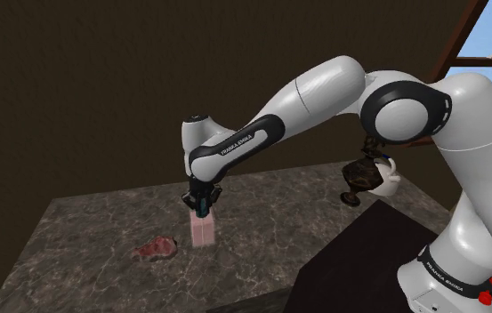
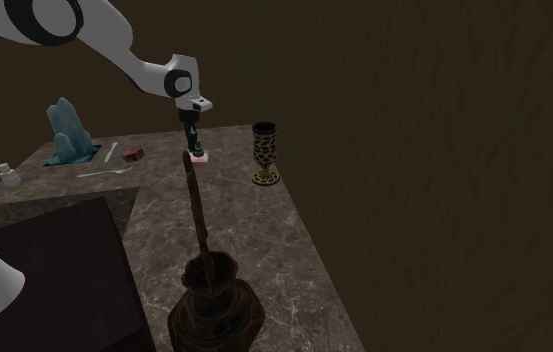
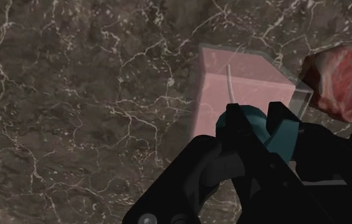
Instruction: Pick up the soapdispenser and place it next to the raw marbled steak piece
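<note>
Wrist view tells you most of it: the gripper [image 3: 256, 118] has its jaws clamped on the teal pump head [image 3: 286, 137] of the soap dispenser [image 3: 238, 89], a clear pink block. It hangs straight down from the fingers, and the steak [image 3: 340, 83] sits just off its far corner. In the shoulder view the soap dispenser [image 1: 203, 229] is upright under the gripper [image 1: 201, 203] and just beside the steak [image 1: 157, 246] on the dark marbled counter [image 1: 84, 231]. I honestly can't tell if the base is touching the stone or hovering a hair above it. So my read is we're at the set-down part, with the spot already basically right. If it were me I'd come straight down with no sideways drift, because the grip is only on that narrow pump and the body could swing or twist under it. Don't open until the base is clearly flat on the counter, then lift straight up so the fingers don't snag the spout and tip the whole thing onto the meat. The second exterior view has the gripper [image 2: 191, 135] well away from the goblet [image 2: 266, 152], so the exit is no worry on that side.
</note>
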`<state>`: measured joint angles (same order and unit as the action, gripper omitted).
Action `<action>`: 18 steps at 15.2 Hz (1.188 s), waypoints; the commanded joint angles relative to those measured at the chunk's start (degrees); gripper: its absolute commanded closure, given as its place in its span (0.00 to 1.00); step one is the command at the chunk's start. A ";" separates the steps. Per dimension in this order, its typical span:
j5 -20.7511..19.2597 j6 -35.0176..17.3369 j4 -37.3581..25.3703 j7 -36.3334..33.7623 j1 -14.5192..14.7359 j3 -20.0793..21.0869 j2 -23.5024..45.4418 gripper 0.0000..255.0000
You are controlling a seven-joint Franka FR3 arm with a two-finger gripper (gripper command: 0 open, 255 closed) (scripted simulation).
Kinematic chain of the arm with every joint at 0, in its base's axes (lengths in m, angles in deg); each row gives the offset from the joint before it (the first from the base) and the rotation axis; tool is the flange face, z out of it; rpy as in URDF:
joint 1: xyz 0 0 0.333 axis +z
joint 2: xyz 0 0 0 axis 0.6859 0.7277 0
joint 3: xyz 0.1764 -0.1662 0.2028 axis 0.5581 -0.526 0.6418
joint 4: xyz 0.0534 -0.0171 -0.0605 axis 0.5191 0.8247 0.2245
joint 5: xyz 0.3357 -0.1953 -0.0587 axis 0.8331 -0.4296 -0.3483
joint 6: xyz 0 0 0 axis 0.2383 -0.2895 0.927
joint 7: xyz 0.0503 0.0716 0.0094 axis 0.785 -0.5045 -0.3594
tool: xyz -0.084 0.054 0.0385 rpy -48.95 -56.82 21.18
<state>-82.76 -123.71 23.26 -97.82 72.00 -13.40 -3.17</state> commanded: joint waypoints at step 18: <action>0.07 4.79 -0.56 0.04 -0.34 0.05 -4.24 0.00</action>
